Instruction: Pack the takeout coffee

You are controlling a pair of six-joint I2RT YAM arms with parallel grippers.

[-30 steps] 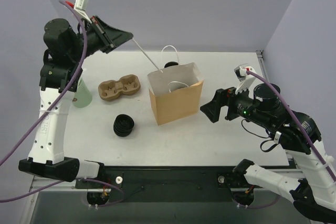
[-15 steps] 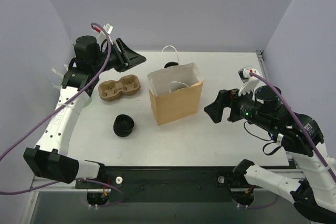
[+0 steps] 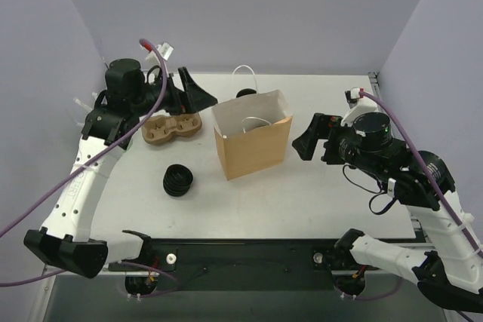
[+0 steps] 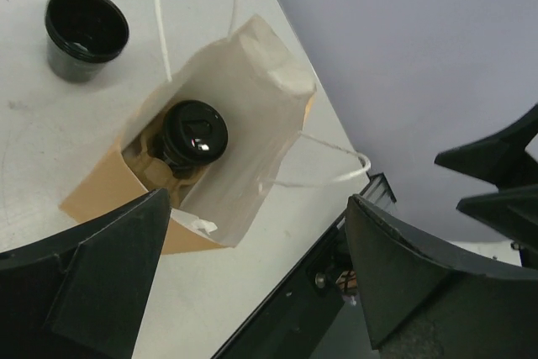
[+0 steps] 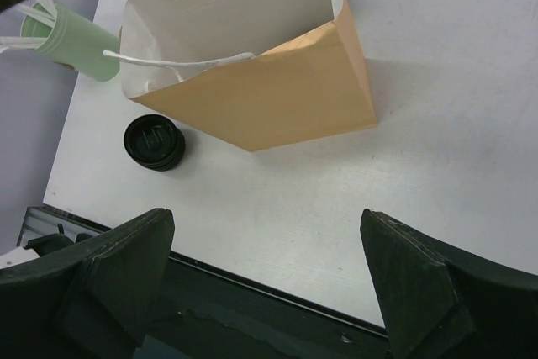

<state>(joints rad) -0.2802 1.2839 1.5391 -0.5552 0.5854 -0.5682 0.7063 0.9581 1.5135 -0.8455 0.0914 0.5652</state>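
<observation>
Right of centre, the right gripper (image 3: 303,139) hangs wide open near the brown paper bag (image 3: 253,152). The takeout coffee (image 4: 194,134) stands lidded inside that bag, centre frame. Upper left, the left gripper (image 3: 198,102) gapes wide, empty. Packing looks unfinished; next, likely lowering the left gripper toward the cardboard cup carrier.

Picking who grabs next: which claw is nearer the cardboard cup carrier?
Left. The left claw is high above the table, on the cardboard cup carrier's side; the right claw is on the far side of the brown paper bag.
</observation>
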